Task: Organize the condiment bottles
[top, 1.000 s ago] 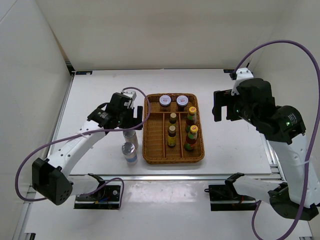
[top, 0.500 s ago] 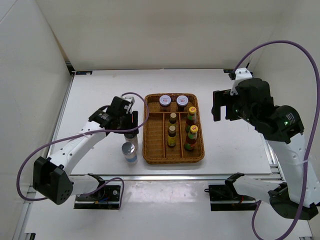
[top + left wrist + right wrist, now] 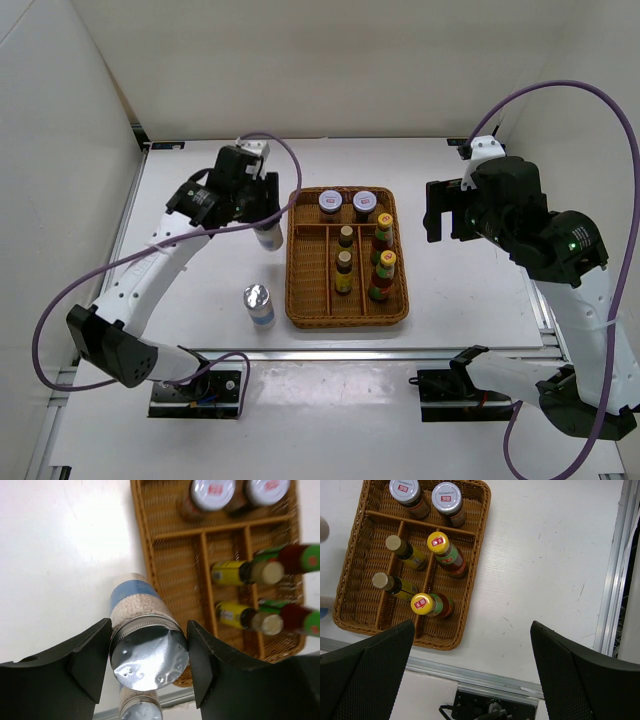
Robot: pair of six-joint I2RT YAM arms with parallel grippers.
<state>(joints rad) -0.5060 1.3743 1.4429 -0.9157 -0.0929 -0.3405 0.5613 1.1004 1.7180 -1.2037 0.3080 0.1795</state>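
Observation:
My left gripper (image 3: pixel 148 656) is shut on a silver-topped white cylinder (image 3: pixel 147 652), held above the table just left of the wicker tray (image 3: pixel 296 300). In the top view this cylinder (image 3: pixel 267 237) hangs under the left gripper (image 3: pixel 262 208). A second silver-topped cylinder (image 3: pixel 258 303) stands on the table beside the tray's near left corner. Inside the tray are two white-lidded jars (image 3: pixel 330 203), two dark yellow-labelled bottles (image 3: pixel 345 238) and two red yellow-capped sauce bottles (image 3: pixel 384 228). My right gripper (image 3: pixel 472 670) hovers open and empty, right of the tray (image 3: pixel 470 580).
White walls close in the table at the back and both sides. A metal rail (image 3: pixel 520 682) runs along the near edge and another rail (image 3: pixel 615 555) along the right. The tray's left compartment (image 3: pixel 172 585) holds nothing.
My left gripper has shut on the farther of the two cylinders and carried it up and toward the far side. The right arm has not moved.

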